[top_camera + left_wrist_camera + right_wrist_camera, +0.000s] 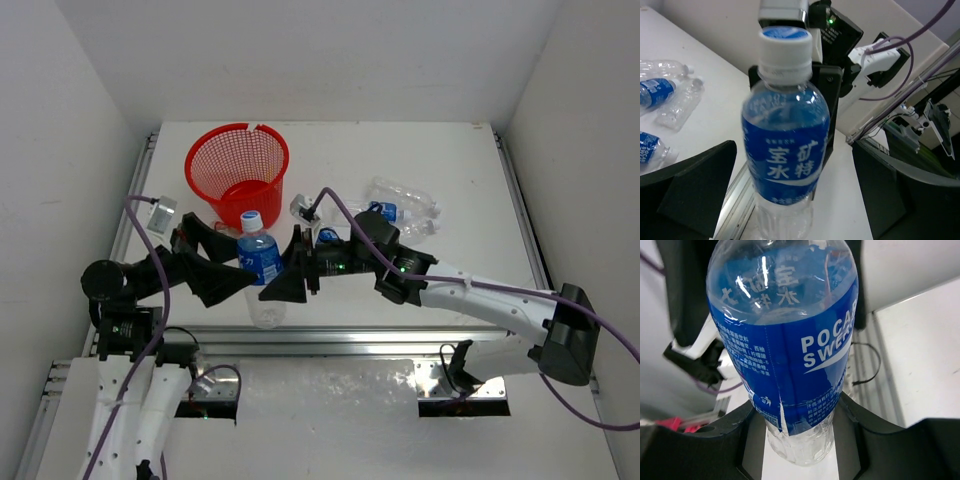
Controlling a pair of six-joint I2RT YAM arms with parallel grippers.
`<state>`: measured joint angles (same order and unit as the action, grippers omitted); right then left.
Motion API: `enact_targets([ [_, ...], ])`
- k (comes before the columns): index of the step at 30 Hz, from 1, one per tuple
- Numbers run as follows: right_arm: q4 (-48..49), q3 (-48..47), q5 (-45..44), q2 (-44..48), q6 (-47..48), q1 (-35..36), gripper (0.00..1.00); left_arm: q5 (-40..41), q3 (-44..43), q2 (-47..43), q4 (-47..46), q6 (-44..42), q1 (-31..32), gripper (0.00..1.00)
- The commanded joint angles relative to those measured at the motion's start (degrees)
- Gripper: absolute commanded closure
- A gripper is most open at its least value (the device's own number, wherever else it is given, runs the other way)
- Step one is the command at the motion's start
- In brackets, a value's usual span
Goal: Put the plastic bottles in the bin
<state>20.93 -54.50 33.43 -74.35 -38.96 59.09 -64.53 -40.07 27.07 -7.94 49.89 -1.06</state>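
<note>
A blue-labelled plastic bottle [260,262] with a white cap is held upright in the air, well above the table near its front rail, between my two grippers. My right gripper [282,270] is shut on it; in the right wrist view its fingers [730,440] press both sides of the bottle [790,365] near the base. My left gripper [240,272] is open around the same bottle [785,145], its fingers [690,195] well apart from it. The red mesh bin [238,165] stands behind and left of the bottle. Several other bottles [400,205] lie at the back right.
A metal rail [330,340] runs along the table's front edge. White walls enclose the table on three sides. The loose bottles also show in the left wrist view [670,97] on the white table. Purple cables [600,330] trail from both arms.
</note>
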Motion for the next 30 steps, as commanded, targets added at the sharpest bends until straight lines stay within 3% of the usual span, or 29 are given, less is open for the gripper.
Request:
enact_targets([
  [1, 1.05, -3.68, -5.82, -0.54, 1.78, 0.32, 0.91, -3.58, -2.99, 0.97, -1.47, -0.13, 0.53, 0.00],
  [5, 0.25, -3.59, -8.82, -0.18, 2.40, 0.32, 0.90, -2.71, -3.00, 1.14, 0.57, -1.29, 0.53, 0.00],
  [10, -1.67, -10.88, 4.86, -5.45, 2.39, 1.02, 0.87, -2.09, -0.80, 2.81, -7.41, 2.92, 0.53, 0.06],
  [14, -3.52, -12.56, 4.89, -6.61, 3.54, 1.29, 0.86, -1.56, -3.42, 5.62, -6.39, 1.80, 0.45, 0.19],
  [15, -3.61, -12.21, 4.63, -6.34, 3.80, 1.29, 0.85, -1.56, -4.04, 6.41, -5.77, 1.27, 0.53, 0.30],
  [17, -4.22, -11.86, 3.76, -5.55, 4.50, 1.38, 0.75, -0.69, -7.01, 7.38, -2.18, -0.48, 0.53, 0.67],
  [18, -5.19, -10.81, 2.44, -4.07, 4.85, 1.29, 0.66, 0.27, -8.43, 8.60, 0.19, -3.89, 0.45, 0.90],
  [19, -5.46, -9.93, 0.78, -2.92, 5.38, 1.29, 0.55, 3.16, -9.92, 9.22, 4.65, -5.05, 0.53, 0.99],
  [20, -6.42, -7.40, -2.63, -0.30, 5.91, 1.12, 0.20, 5.97, -12.89, 10.80, 7.48, -7.15, 0.53, 1.00],
  [21, -7.47, -5.90, -4.84, 1.38, 7.39, 1.11, 0.02, 14.00, -14.66, 11.94, 15.86, -8.39, 0.45, 1.00],
  [24, -14.41, 1.13, -17.83, 9.79, 9.60, 1.03, 0.01, 28.10, -24.59, 18.95, 27.34, -12.88, 0.45, 1.00],
  [25, -16.08, 3.15, -21.44, 12.27, 10.39, 1.03, 0.01, 37.19, -26.70, 20.64, 31.28, -13.15, 0.53, 1.00],
  [27, -20.56, 9.04, -31.61, 20.06, 10.92, 1.03, 0.01, 49.69, -31.98, 25.89, 32.99, -13.50, 0.53, 1.00],
  [30, -25.84, 14.40, -37.80, 27.74, 11.53, 0.85, 0.01, 59.32, -37.43, 32.31, 30.29, -13.94, 0.53, 1.00],
])
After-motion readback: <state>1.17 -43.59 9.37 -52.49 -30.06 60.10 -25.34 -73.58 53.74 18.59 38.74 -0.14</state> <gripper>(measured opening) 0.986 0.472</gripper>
